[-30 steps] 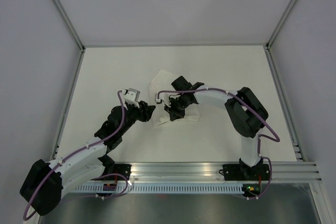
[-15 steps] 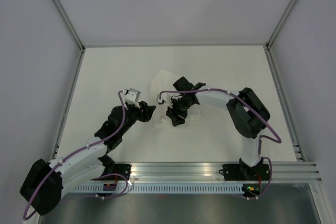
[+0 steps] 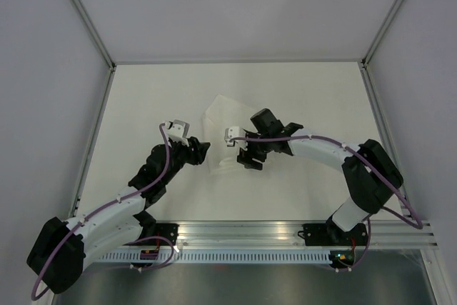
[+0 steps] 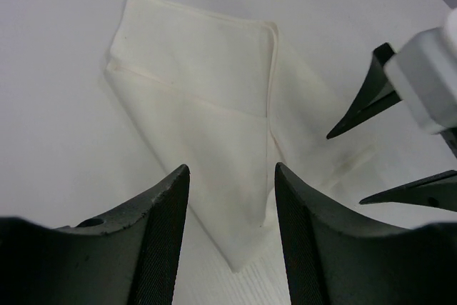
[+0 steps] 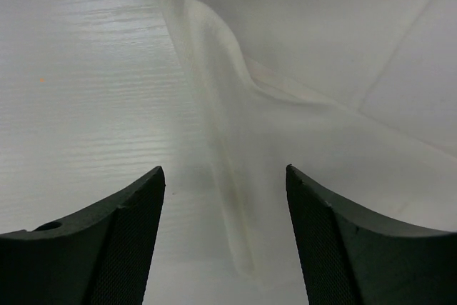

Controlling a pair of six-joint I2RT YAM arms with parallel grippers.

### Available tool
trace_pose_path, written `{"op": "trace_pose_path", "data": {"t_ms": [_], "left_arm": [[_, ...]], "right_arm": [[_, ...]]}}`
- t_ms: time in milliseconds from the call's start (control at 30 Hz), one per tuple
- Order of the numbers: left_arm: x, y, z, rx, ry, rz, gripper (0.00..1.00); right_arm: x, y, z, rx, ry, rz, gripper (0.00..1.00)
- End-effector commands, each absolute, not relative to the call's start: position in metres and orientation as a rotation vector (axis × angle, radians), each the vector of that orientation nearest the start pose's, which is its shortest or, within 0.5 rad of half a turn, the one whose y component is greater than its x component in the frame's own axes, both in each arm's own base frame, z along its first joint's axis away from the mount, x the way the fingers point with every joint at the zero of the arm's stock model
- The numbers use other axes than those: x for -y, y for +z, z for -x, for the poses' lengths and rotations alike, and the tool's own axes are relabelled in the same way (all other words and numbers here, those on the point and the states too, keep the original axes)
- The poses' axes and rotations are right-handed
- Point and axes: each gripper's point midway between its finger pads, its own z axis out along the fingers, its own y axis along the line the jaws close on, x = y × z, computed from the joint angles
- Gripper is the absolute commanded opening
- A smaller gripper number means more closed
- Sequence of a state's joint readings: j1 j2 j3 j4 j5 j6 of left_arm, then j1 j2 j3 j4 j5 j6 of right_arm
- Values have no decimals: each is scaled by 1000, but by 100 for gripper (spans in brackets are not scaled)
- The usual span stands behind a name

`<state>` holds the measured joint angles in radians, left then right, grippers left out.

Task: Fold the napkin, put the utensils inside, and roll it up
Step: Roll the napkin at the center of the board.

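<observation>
The napkin (image 3: 218,116) lies folded on the white table, its layered hemmed edges plain in the left wrist view (image 4: 200,69). My left gripper (image 3: 206,149) is open at its near-left side, and nothing lies between its fingers (image 4: 232,169). My right gripper (image 3: 248,161) hangs open over the napkin's near-right part, holding nothing. Under it (image 5: 223,169) a long raised ridge in the cloth (image 5: 232,198) runs toward me with a faint dark streak. No utensils are in view.
Grey walls and metal frame posts (image 3: 89,30) close in the white table (image 3: 307,91). The aluminium rail (image 3: 271,230) with both arm bases runs along the near edge. The right gripper's dark fingertips (image 4: 368,98) show at the right of the left wrist view.
The right gripper has opened and let go of the cloth. It shifted slightly right and its arm's elbow swung out to the right. The left arm has barely moved.
</observation>
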<state>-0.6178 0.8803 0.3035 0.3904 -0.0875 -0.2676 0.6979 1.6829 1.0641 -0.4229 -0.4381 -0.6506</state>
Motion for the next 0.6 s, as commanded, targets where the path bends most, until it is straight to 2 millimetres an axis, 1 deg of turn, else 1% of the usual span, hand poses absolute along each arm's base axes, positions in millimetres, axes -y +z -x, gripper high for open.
{"op": "trace_pose_path", "data": {"t_ms": [0,33,67,100,133,167,200,300,333,367,433,467,500,567], "left_arm": [[183,168,-277,-1719,-534,-224,57],[181,169,-278,-1717,-525,-209,57],[180,170,-279,-1719,-522,-202,57],[177,169,-280,-1722,-510,-186,57],[176,170,-281,-1721,-506,-177,57],[176,171,-281,-1716,-507,-173,57],[175,172,-282,-1715,-504,-165,57],[174,173,-283,-1711,-505,-143,57],[174,172,-282,-1710,-507,-139,57],[173,173,-283,-1709,-507,-134,57],[173,173,-283,-1709,-509,-129,57],[174,172,-283,-1712,-510,-129,57],[173,171,-283,-1715,-507,-128,57],[173,172,-283,-1716,-503,-129,57]], "right_arm": [[-275,78,-278,-1706,401,1689,75],[-264,73,-271,-1686,367,1690,77],[-266,79,-277,-1627,331,1670,77],[-255,72,-273,-1608,281,1685,78],[-253,71,-272,-1589,262,1682,78],[-256,74,-275,-1550,240,1663,78],[-252,70,-272,-1555,222,1668,78],[-255,69,-272,-1498,187,1652,77],[-251,61,-272,-1508,161,1659,77],[-256,64,-274,-1479,152,1645,76],[-255,57,-274,-1477,128,1647,77],[-260,59,-274,-1458,119,1643,76],[-260,54,-273,-1459,110,1645,76],[-266,56,-272,-1431,84,1643,75]]}}
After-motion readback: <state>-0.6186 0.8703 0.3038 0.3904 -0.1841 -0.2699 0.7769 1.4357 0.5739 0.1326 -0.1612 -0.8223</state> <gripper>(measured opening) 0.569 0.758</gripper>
